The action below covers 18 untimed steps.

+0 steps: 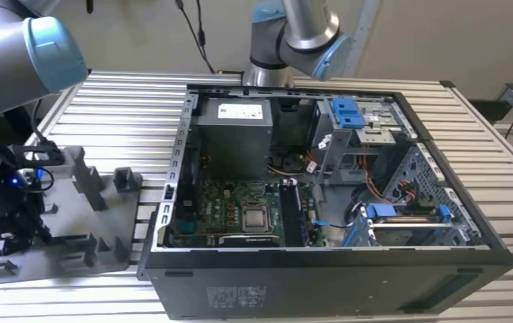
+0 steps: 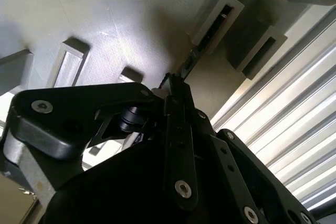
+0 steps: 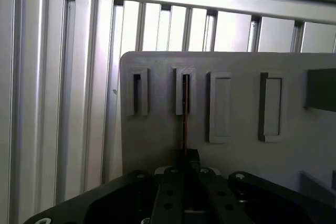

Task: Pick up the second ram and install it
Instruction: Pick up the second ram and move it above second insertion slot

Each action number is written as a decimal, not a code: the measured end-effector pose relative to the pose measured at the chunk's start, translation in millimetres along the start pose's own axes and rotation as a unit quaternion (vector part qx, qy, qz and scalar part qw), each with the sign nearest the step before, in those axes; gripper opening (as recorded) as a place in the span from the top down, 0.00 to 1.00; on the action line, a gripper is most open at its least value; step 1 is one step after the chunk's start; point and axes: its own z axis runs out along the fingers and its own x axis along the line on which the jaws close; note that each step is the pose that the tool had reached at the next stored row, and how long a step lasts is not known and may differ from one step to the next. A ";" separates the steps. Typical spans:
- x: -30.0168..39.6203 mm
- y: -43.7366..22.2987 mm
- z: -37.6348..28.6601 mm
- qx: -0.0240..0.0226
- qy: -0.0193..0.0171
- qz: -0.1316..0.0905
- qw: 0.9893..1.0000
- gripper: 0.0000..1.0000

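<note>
Claw (image 3: 185, 153) pinches narrow on the edge of the second ram (image 3: 184, 121), standing edge-on in a grey tray (image 3: 157, 129) slot; light, stiff but likely fragile, it seems best gripped by its bare edges.

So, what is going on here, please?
The arm's gripper is down at the grey plastic tray with upright posts, beside the open black computer case on the slatted metal table. In both wrist views it is closed on the second ram, a thin dark memory board seen edge-on, whose far end sits in a slotted post of the tray. The board is not yet in the case.
</note>
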 end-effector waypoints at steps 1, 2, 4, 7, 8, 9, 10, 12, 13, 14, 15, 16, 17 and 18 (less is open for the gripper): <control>-0.1 0.0 -2.8 0.000 0.000 0.000 1.000 0.86; -0.3 0.1 -6.3 0.000 0.000 0.000 1.000 0.86; -0.8 0.1 -15.0 0.000 0.000 0.000 1.000 0.86; -1.5 0.2 -28.6 0.000 0.000 0.000 1.000 0.86; -1.7 0.2 -32.8 0.000 0.000 0.000 1.000 0.86; -1.9 0.1 -36.5 0.000 0.000 0.001 1.000 0.86; -2.1 0.2 -40.1 0.000 0.000 0.001 1.000 0.86; -2.4 0.2 -47.6 0.000 0.000 0.003 1.000 0.86; -2.7 0.2 -51.3 0.000 0.000 0.004 1.000 0.86; -2.9 0.3 -55.1 0.000 0.000 0.005 1.000 0.86; -3.1 0.3 -58.9 0.000 0.000 0.005 1.000 0.86; -3.3 0.3 -62.9 0.000 0.000 0.006 1.000 0.86; -3.5 0.3 -66.3 0.000 0.000 0.006 1.000 0.86; -3.6 0.3 -70.1 0.000 0.000 0.006 1.000 0.86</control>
